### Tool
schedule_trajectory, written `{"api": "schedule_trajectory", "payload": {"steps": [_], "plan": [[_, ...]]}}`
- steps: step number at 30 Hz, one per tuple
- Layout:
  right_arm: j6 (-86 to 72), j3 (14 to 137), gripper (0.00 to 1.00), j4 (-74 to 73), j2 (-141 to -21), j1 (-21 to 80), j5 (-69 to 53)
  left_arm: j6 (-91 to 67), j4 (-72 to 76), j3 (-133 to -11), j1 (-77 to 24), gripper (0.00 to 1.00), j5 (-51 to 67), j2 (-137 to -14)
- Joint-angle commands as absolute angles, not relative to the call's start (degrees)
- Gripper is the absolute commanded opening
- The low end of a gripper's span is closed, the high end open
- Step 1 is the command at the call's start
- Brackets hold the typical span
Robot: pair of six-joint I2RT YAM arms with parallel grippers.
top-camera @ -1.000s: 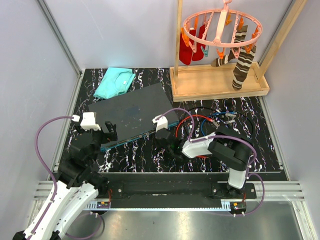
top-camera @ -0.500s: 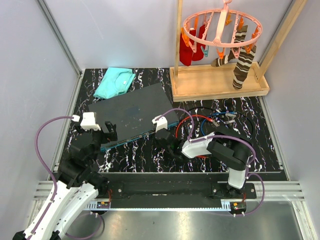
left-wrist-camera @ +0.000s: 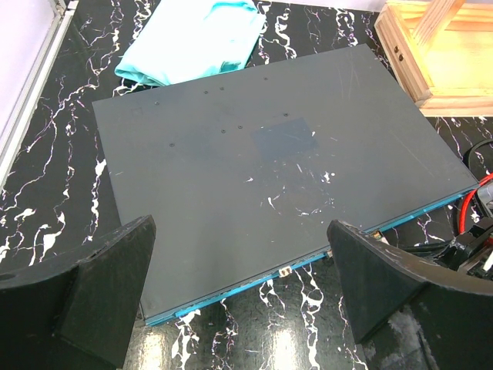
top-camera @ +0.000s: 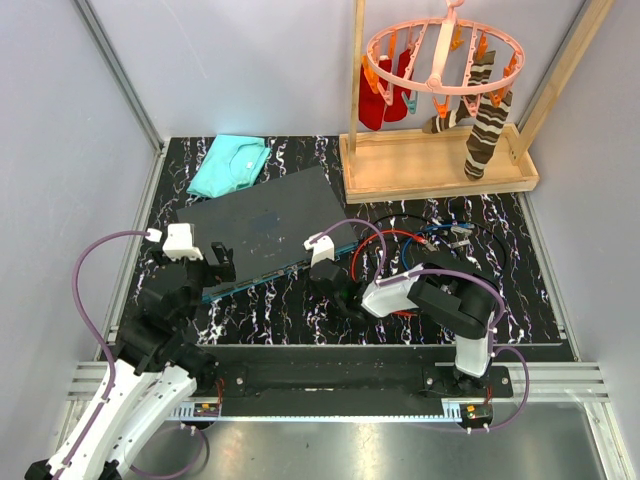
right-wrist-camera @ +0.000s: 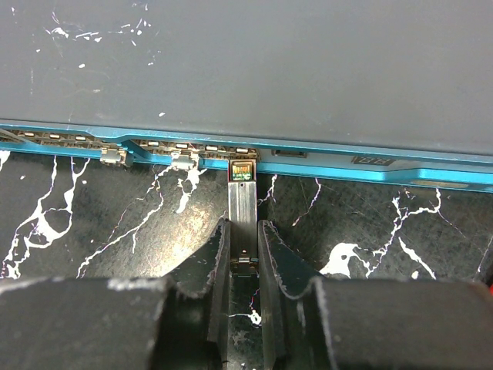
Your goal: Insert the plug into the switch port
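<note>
1. Containers. I see a wooden tray at 1 o'clock on the table. It carries the post of a pink hanger ring with socks clipped to it. A folded teal cloth lies at 11 o'clock.

2. Task item. The switch lies flat left of centre, with its teal port edge facing 5 o'clock.

3. Right gripper. The jaws are clamped on the plug, a narrow grey body pointing to 12 o'clock in the wrist view. Its tip meets the teal edge at one socket in the row. I cannot tell how deep it sits.

4. Left gripper. It is spread wide and holds nothing, positioned above the switch's near left corner.

5. Arm pose. The right arm reaches low toward 9 o'clock — folded at the elbow. The left arm extends toward 12 o'clock.
</note>
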State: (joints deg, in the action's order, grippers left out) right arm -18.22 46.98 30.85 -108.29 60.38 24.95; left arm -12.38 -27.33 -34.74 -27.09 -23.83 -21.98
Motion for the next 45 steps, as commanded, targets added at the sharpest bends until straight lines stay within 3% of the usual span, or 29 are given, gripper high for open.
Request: {"api": "schedule_trajectory", "payload": {"steps": [1, 31, 45], "plan": [[-17.8, 49.0, 0.00, 42.2, -109.0, 58.0, 29.8, -11.7, -24.8, -35.2, -27.3, 0.99, -24.3, -22.7], [-20.1, 47.3, 0.00, 41.3, -103.9, 57.8, 29.2, -11.8, -25.0, -35.2, -27.4, 0.99, -24.5, -23.0], [-18.8, 50.1, 0.00, 41.2, -108.1, 57.7, 26.9, -11.7, -24.9, -35.1, -27.6, 0.99, -24.5, -23.1]]}}
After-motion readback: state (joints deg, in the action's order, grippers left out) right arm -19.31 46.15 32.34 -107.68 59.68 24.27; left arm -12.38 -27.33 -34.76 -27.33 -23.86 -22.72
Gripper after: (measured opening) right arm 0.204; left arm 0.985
